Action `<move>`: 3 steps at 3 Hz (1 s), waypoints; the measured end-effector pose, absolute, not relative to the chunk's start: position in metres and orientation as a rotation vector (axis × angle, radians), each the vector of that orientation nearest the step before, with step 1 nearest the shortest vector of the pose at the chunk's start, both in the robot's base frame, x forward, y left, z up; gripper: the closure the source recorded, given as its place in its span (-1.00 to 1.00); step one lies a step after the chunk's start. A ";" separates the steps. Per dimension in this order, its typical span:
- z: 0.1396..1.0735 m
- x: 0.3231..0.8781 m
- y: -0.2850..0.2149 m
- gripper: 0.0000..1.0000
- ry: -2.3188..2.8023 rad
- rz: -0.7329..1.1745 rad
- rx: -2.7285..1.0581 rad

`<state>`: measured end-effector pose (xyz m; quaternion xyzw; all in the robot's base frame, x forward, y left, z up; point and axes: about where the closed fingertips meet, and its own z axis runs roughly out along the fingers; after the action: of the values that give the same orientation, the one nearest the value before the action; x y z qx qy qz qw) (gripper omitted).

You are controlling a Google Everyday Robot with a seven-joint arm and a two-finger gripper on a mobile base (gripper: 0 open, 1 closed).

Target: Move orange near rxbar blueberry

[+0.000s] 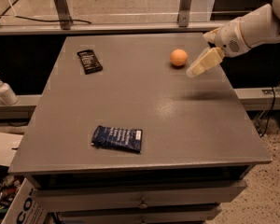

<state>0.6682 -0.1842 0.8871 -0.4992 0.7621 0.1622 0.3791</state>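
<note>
- I see the gripper [199, 66] over the far right part of the grey table [177, 120], at the end of the white arm [252, 29] that reaches in from the right edge of my view.
- The gripper points down and to the left. It hangs in the air, and its shadow falls on the tabletop nearer to me.
- I cannot tell from this view whether the gripper is released or clenched. It is not grasping anything I can see.
- The orange [178, 57] sits on the table just to the left of the gripper's tip. It is close, but I see a narrow gap between them, so they are apart.
- The rxbar blueberry [117, 138] lies flat near the front edge of the table, left of centre, with its white patch at the right end.
- The orange and the rxbar blueberry are well apart: one is at the far right of the tabletop and the other at the near left.
- A smaller black wrapper [89, 61] lies flat at the far left of the table, well apart from both.
- A white pump bottle [3, 90] stands on a ledge to the left of the table.
- Drawers [140, 200] run across the front below the tabletop.
</note>
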 end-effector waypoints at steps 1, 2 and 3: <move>0.878 0.694 -0.170 -1.00 1.916 0.462 -1.242; 0.864 0.715 -0.164 -1.00 1.918 0.497 -1.215; 0.847 0.730 -0.163 -1.00 1.942 0.509 -1.190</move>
<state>0.7296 -0.1634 0.8475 -0.4689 0.7652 0.2005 0.3930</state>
